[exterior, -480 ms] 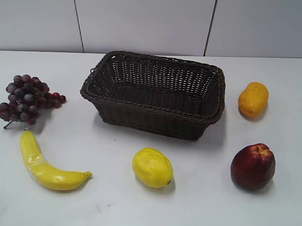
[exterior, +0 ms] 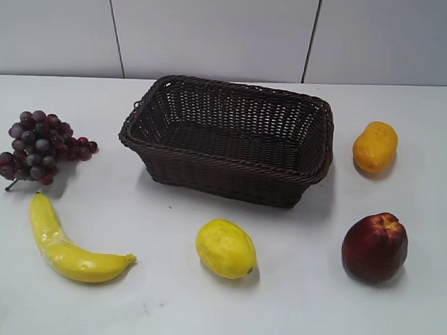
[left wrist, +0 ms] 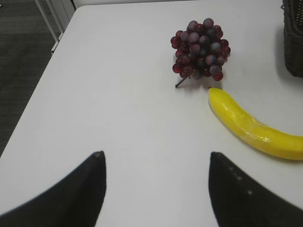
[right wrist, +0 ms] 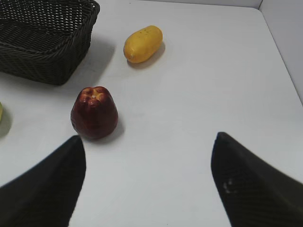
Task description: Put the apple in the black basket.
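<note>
The dark red apple sits on the white table at the front right; in the right wrist view the apple lies ahead and left of my open, empty right gripper. The black basket stands empty at the middle back, its corner showing in the right wrist view and its edge in the left wrist view. My left gripper is open and empty over bare table. Neither gripper shows in the exterior view.
A yellow lemon lies in front of the basket. An orange-yellow oval fruit lies right of it. Purple grapes and a banana lie at the left. The table's left edge drops to dark floor.
</note>
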Available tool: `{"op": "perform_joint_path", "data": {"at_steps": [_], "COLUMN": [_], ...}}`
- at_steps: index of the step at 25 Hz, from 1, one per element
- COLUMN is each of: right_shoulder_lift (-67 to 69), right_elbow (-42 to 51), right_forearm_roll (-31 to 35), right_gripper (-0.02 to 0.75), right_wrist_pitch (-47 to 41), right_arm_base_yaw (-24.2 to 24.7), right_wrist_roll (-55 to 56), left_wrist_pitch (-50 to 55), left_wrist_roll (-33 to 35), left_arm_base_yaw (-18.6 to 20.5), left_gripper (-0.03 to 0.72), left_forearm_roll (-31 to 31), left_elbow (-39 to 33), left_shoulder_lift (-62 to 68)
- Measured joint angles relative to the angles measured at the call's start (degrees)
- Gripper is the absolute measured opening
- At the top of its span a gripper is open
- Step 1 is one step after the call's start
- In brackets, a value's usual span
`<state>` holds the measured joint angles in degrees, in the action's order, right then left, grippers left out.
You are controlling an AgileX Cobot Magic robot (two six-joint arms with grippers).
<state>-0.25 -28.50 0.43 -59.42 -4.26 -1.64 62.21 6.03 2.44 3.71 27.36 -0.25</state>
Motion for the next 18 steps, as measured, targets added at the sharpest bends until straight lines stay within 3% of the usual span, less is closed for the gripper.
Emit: {"op": "perform_joint_path", "data": {"at_steps": [7, 13, 18], "right_shoulder_lift": [7.7, 23.4, 39.5], "right_elbow": [-3.6, -4.6, -5.5], "right_forearm_roll": [-0.4, 1.1, 1.5], "right_gripper": [0.616, 0.612, 0.61], "right_wrist_pitch": [6.1, 22.1, 25.6], "right_arm_base_yaw": [0.0, 0.0, -0.1], "right_wrist_roll": [0.0, 0.4, 0.1], "left_wrist_pitch": [0.0, 0.0, 0.0], "left_wrist_roll": [0.0, 0.0, 0.0], "left_arm_base_yaw": [0.0, 0.0, 0.0], "left_gripper": [0.508, 0.508, 0.508], "left_forearm_roll": [0.0, 0.0, 0.0], "left_elbow": [0.0, 0.0, 0.0], "left_shoulder_lift": [0.0, 0.0, 0.0]}}
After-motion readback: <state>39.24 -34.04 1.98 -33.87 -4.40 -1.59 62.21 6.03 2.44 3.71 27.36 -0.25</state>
